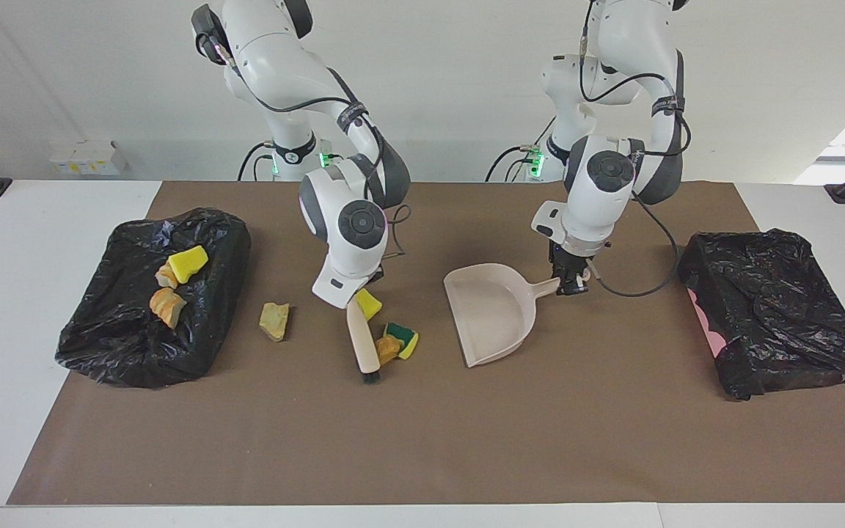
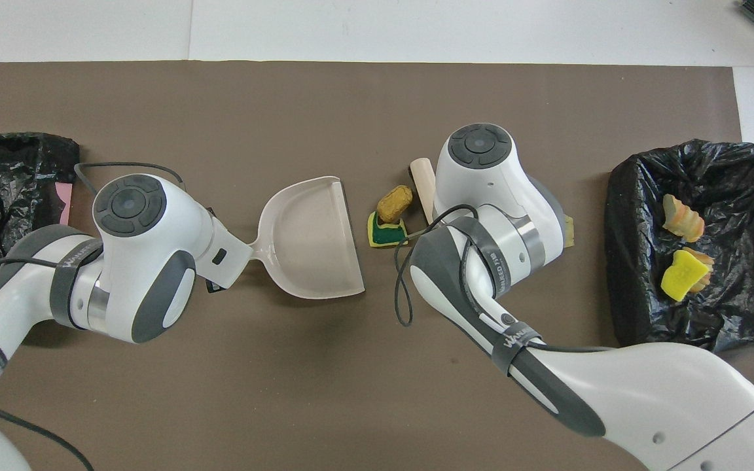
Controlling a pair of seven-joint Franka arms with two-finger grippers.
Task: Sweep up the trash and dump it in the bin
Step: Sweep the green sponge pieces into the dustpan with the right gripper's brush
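My right gripper [image 1: 357,298] is shut on the top of a beige brush [image 1: 364,345], whose bristles rest on the brown mat. An orange-brown chunk [image 1: 387,349] and a green-and-yellow chunk [image 1: 403,339] of trash lie against the brush, toward the dustpan. A yellow chunk [image 1: 369,302] sits by the brush handle. A beige chunk [image 1: 274,320] lies alone beside the bin. My left gripper [image 1: 568,284] is shut on the handle of the beige dustpan [image 1: 492,312], mouth on the mat. From overhead the two swept chunks [image 2: 390,216] lie just off the pan's lip [image 2: 349,235].
The black-bagged bin [image 1: 122,345] at the right arm's end holds three chunks [image 1: 188,262]. A second black-bagged bin [image 1: 782,323] with a pink patch stands at the left arm's end. The brown mat [image 1: 422,440] covers most of the white table.
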